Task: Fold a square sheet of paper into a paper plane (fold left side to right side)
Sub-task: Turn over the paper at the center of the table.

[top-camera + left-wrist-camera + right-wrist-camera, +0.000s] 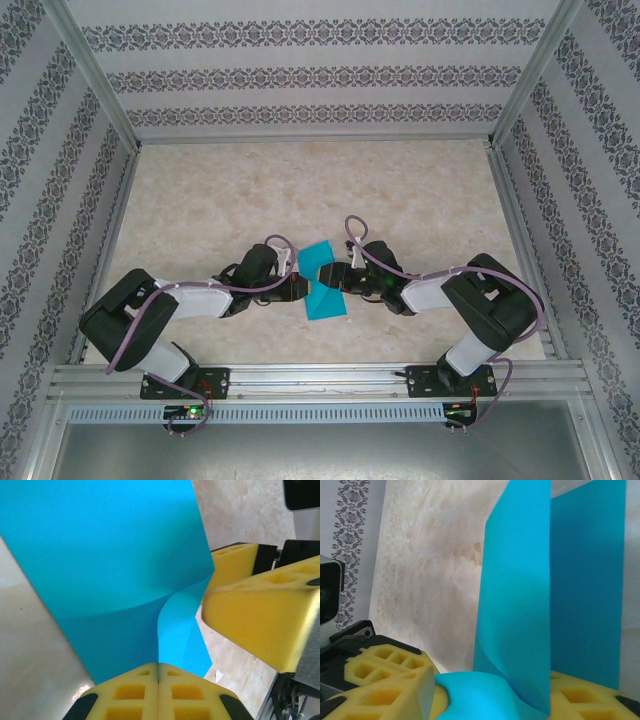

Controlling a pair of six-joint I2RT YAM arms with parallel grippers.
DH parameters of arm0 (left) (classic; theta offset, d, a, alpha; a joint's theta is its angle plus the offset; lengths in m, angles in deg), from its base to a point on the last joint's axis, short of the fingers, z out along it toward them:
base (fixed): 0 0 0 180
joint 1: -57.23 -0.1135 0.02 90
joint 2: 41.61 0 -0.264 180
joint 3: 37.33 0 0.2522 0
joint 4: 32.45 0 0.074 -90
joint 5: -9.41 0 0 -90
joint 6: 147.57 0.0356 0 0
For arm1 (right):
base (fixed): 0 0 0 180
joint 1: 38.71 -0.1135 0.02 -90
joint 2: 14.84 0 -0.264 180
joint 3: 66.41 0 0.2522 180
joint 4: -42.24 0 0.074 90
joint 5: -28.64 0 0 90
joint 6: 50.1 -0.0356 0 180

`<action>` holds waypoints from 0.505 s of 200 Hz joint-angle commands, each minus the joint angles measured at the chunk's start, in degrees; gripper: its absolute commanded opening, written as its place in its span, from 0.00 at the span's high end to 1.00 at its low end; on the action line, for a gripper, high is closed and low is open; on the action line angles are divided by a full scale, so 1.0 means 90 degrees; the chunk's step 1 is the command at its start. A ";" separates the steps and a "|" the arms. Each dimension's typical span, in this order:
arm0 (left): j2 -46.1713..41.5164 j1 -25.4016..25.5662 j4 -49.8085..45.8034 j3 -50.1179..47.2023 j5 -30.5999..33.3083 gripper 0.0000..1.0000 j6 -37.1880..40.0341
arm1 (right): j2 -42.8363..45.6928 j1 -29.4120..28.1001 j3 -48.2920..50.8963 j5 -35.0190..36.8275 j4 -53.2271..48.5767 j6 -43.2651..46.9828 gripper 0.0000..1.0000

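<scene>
Left gripper (159,672) clamps the turquoise paper sheet (100,555); right gripper (490,695), half-open at three o'clock, should align edges before pinching.

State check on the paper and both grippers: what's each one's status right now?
paper: bent in a soft curve, not pressed flat.
left gripper: shut on the paper's edge.
right gripper: open, paper between its fingers.
</scene>
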 commanded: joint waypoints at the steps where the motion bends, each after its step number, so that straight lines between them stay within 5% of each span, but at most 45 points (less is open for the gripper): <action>1: 0.0130 -0.0085 0.0292 -0.0100 0.0091 0.96 -0.0095 | -0.0157 -0.0089 -0.0084 -0.0070 0.0203 -0.0013 0.51; 56: 0.0149 -0.0102 0.0217 -0.0105 0.0162 0.85 -0.0032 | -0.0345 -0.0153 -0.0135 0.0018 0.0179 0.0025 0.63; 101: -0.0636 -0.0200 -0.0376 -0.0143 0.0414 0.72 0.0237 | -0.0043 -0.0155 -0.0118 0.0104 0.0063 0.0147 0.87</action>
